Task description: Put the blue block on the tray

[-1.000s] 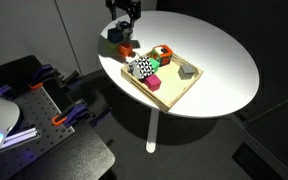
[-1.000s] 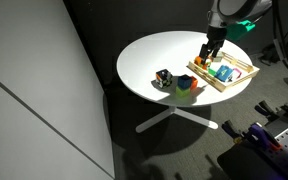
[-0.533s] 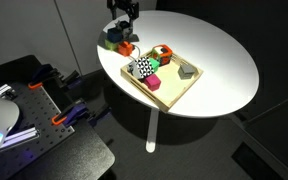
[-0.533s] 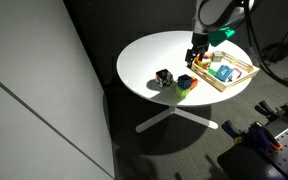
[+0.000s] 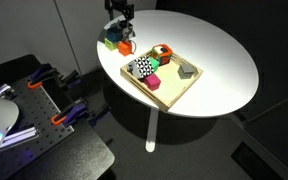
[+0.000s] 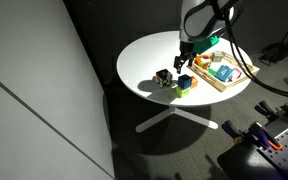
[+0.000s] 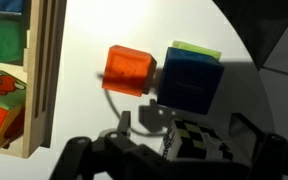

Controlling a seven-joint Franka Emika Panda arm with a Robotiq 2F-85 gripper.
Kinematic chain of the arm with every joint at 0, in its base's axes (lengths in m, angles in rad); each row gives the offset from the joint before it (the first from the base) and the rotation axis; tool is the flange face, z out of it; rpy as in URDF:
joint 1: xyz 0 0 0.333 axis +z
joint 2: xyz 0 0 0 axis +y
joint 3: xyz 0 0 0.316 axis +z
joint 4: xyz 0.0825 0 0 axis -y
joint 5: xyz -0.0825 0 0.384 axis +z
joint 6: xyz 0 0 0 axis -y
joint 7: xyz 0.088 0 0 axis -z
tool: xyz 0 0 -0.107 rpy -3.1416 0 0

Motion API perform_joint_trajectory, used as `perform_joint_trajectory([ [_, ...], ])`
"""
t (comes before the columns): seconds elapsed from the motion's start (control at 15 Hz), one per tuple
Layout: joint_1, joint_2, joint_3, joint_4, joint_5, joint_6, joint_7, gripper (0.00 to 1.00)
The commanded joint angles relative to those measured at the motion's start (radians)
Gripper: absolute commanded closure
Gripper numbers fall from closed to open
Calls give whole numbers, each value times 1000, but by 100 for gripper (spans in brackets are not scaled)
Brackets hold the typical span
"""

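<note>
The blue block (image 7: pixel 191 80) sits on top of a green block on the white table beside the tray, next to an orange block (image 7: pixel 131 70). It also shows in an exterior view (image 6: pixel 184 82). The light wood tray (image 7: pixel 42 90) lies to one side and shows in both exterior views (image 5: pixel 187 93) (image 6: pixel 239 80). My gripper (image 7: pixel 179 150) is open and empty. It hovers above the cluster of blocks (image 5: pixel 119 25) (image 6: pixel 187 60), with a checkered cube (image 7: pixel 189 140) below it.
The tray holds several toys, among them a black-and-white checkered cube (image 5: pixel 141 68), a grey piece (image 5: pixel 187 70) and a pink block (image 5: pixel 154 84). The round white table (image 5: pixel 219 55) has its edge close to the block cluster. A checkered cube (image 6: pixel 164 77) stands by the blocks.
My gripper has moved away from the tray's edge to above the blocks on the table. The blocks and the tray have not moved.
</note>
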State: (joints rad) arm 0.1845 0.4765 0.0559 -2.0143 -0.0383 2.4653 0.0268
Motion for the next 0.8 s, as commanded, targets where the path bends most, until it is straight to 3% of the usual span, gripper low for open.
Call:
perform_joint_trajectory([
  [0.0, 26, 37, -1, 48, -24, -29, 73, 0],
  [0.73, 30, 80, 13, 45, 27, -67, 165, 0],
])
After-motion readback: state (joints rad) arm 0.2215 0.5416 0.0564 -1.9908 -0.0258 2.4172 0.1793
